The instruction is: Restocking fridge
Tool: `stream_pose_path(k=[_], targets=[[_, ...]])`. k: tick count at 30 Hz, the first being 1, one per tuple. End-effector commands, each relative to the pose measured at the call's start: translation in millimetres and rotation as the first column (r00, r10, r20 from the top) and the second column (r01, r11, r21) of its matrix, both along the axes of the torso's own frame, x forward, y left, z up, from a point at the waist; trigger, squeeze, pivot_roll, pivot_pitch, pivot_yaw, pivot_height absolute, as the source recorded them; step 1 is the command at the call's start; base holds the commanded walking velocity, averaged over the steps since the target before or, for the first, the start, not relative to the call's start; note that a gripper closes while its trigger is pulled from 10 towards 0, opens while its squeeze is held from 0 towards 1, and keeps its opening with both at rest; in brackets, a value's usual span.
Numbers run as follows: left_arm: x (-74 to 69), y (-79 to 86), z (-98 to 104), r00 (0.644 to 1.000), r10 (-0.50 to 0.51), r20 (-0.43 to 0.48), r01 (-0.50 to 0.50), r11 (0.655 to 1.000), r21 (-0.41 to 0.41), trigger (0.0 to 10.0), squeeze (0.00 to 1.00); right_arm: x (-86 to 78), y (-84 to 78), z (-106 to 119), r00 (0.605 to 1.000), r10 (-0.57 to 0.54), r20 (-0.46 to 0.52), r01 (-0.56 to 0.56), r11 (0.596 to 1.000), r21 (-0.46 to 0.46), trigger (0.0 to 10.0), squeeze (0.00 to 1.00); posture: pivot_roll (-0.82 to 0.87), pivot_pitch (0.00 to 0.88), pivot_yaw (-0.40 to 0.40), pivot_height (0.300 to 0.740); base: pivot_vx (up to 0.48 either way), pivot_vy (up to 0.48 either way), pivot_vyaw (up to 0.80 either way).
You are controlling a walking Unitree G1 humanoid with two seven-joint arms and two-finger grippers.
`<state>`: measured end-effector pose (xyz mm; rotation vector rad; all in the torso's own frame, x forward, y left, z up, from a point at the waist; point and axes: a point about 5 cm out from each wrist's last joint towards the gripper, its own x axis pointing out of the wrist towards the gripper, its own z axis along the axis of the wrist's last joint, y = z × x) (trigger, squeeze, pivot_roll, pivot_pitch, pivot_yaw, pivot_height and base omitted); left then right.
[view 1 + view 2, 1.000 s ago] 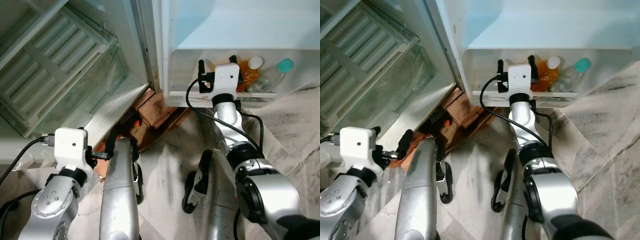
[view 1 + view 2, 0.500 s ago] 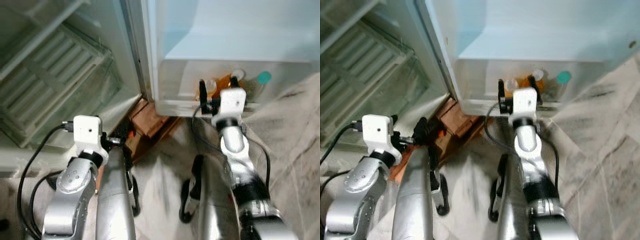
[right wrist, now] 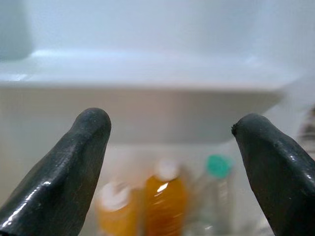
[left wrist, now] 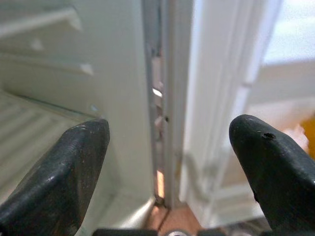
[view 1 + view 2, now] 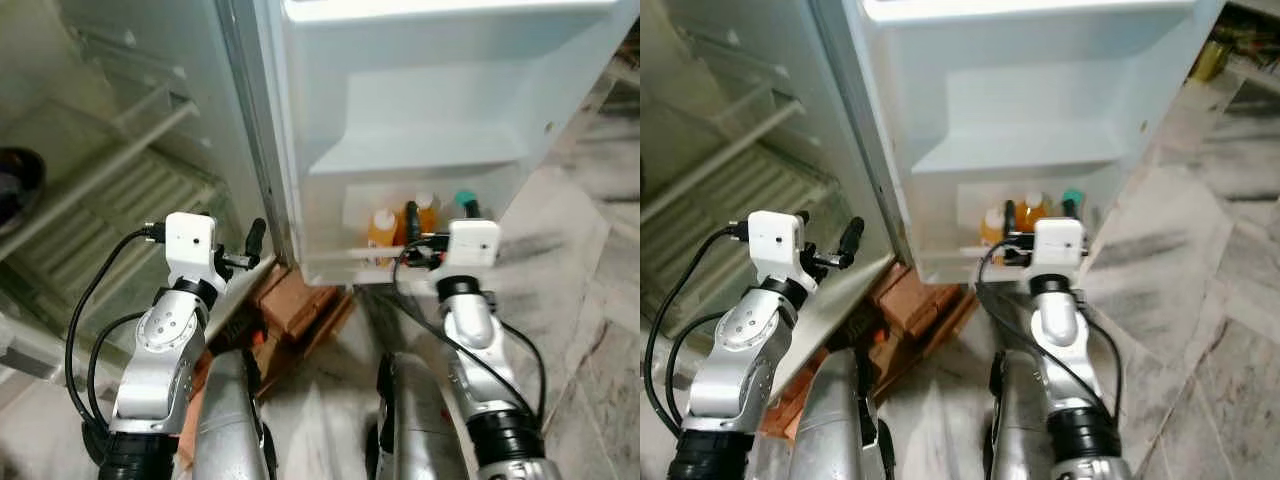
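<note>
Nearest to me, at 6 o'clock in the head views, I see the robot's own silver legs over a marbled floor (image 5: 590,300). Just beyond, at about 7 o'clock, stacked red bricks (image 5: 300,305) sit under the fridge's lower edge.

The left gripper (image 4: 170,147) is raised at 9 o'clock, level with the hinge side of the fridge; its fingers (image 4: 64,172) stand wide apart with nothing between them, aimed at the seam between cabinet and door. The right gripper (image 3: 170,147) is at 3 o'clock, just in front of the bottom door bin (image 5: 340,268); its fingers (image 3: 69,167) are likewise spread wide and hold nothing.

In that bin, past the right gripper, stand three bottles: an orange bottle with a white cap (image 5: 381,226), a second orange bottle (image 5: 426,213) beside it, and a clear bottle with a green cap (image 5: 465,201) on the far right. In the right wrist view they are blurred but upright and side by side.

Further off, at 12 o'clock, the upper door shelf (image 5: 420,150) is bare. At 10 o'clock the fridge interior (image 5: 110,190) shows ribbed shelving and a dark round object (image 5: 18,180) that I cannot identify.

I judge the restocking partly done: the bottom door bin has received bottles and both grippers are free. What remains, as far as I can tell, is fetching further items; no other stock is within sight here
</note>
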<state>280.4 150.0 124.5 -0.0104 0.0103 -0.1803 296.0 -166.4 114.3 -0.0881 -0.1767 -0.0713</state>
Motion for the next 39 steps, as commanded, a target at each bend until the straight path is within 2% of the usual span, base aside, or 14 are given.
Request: stream_pose_path(k=[1, 8, 14, 15, 16, 17, 18, 20, 28, 32, 33, 35, 36, 39], targets=[[0.8, 5.0, -3.2, 0.999, 0.035, -0.001, -0.035, 0.999, -0.001, 10.0, 0.00, 0.3, -2.7, 0.3, 1.000, 0.010, -0.014, -0.010, 1.000, 0.011, 10.0, 0.00, -0.04, 0.000, 0.032, 0.581, 0.000, 0.000, 0.00], [0.6, 0.8, 0.2, 0.998, 0.037, 0.057, -0.038, 0.999, 0.014, 10.0, 0.00, -0.2, -6.8, 3.2, 1.000, 0.013, -0.006, -0.012, 0.999, 0.033, 10.0, 0.00, -0.05, 0.000, 0.019, 0.606, 0.000, 0.000, 0.00], [7.8, 1.9, -3.4, 0.996, 0.070, 0.057, -0.070, 0.998, 0.003, 10.0, 0.00, 10.3, -4.5, 9.6, 0.999, 0.034, 0.006, -0.035, 0.998, 0.043, 10.0, 0.00, -0.04, 0.000, 0.000, 0.636, 0.000, 0.000, 0.00], [6.4, 0.6, -6.5, 0.995, 0.091, 0.034, -0.089, 0.995, -0.037, 10.0, 0.00, 10.9, 1.8, 10.2, 0.997, 0.072, 0.007, -0.072, 0.996, 0.061, 10.0, 0.00, -0.04, 0.000, -0.009, 0.646, 0.000, 0.000, 0.00], [6.4, 0.6, -6.5, 0.995, 0.091, 0.034, -0.089, 0.995, -0.037, 10.0, 0.00, 10.9, 1.8, 10.2, 0.997, 0.072, 0.007, -0.072, 0.996, 0.061, 10.0, 0.00, -0.04, 0.000, -0.009, 0.646, 0.000, 0.000, 0.00], [3.0, -5.0, -10.2, 0.996, 0.090, 0.010, -0.089, 0.993, -0.071, 10.0, 0.00, 9.2, 5.2, 7.3, 0.996, 0.090, -0.005, -0.090, 0.993, 0.082, 10.0, 0.00, -0.04, 0.000, -0.014, 0.656, 0.000, 0.000, 0.00], [-1.5, -13.3, -14.2, 0.998, 0.061, 0.007, -0.060, 0.996, -0.064, 10.0, 0.00, 7.5, 7.9, 0.6, 0.995, 0.090, -0.031, -0.087, 0.992, 0.087, 10.0, 0.00, -0.03, 0.000, -0.017, 0.666, 0.000, 0.000, 0.00], [-3.3, -15.9, -15.6, 0.999, 0.049, 0.010, -0.049, 0.997, -0.057, 10.0, 0.00, 6.7, 9.0, -1.7, 0.995, 0.090, -0.039, -0.086, 0.992, 0.087, 10.0, 0.00, -0.03, 0.000, -0.018, 0.676, 0.000, 0.000, 0.00], [-6.8, 1.1, -18.7, 0.996, 0.086, 0.001, -0.086, 0.996, -0.025, 10.0, 0.00, 3.6, 5.9, 2.1, 0.997, 0.076, -0.034, -0.073, 0.994, 0.087, 10.0, 0.00, -0.04, 0.011, -0.013, 0.721, 0.000, 0.000, 0.00], [-6.0, 3.5, -18.6, 0.996, 0.092, -0.002, -0.092, 0.996, -0.024, 10.0, 0.00, -2.8, -0.9, -5.0, 0.996, 0.052, -0.078, -0.044, 0.994, 0.103, 10.0, 0.00, -0.04, 0.011, -0.013, 0.740, 0.000, 0.000, 0.00], [-7.1, 2.2, -19.2, 0.997, 0.082, -0.011, -0.082, 0.996, -0.021, 10.0, 0.00, -10.9, -4.8, -11.7, 0.992, 0.044, -0.116, -0.031, 0.993, 0.112, 10.0, 0.00, -0.04, 0.017, -0.014, 0.740, 0.000, 0.000, 0.00], [-8.2, 1.8, -20.4, 0.997, 0.080, -0.021, -0.081, 0.997, -0.019, 10.0, 0.00, -15.2, -6.7, -15.3, 0.990, 0.037, -0.138, -0.021, 0.993, 0.118, 10.0, 0.00, -0.04, 0.019, -0.016, 0.740, 0.000, 0.000, 0.00], [-12.2, 1.4, -23.3, 0.997, 0.072, -0.036, -0.072, 0.997, -0.018, 10.0, 0.00, -25.3, -12.6, -23.8, 0.982, 0.010, -0.190, 0.011, 0.994, 0.112, 10.0, 0.00, -0.04, 0.031, -0.021, 0.740, 0.000, 0.000, 0.00], [-19.5, 3.5, -28.4, 0.995, 0.078, -0.056, -0.078, 0.997, -0.004, 10.0, 0.00, -37.1, -20.0, -30.2, 0.975, -0.014, -0.223, 0.039, 0.993, 0.107, 10.0, 0.00, -0.05, 0.044, -0.020, 0.740, 0.000, 0.000, 0.00]])
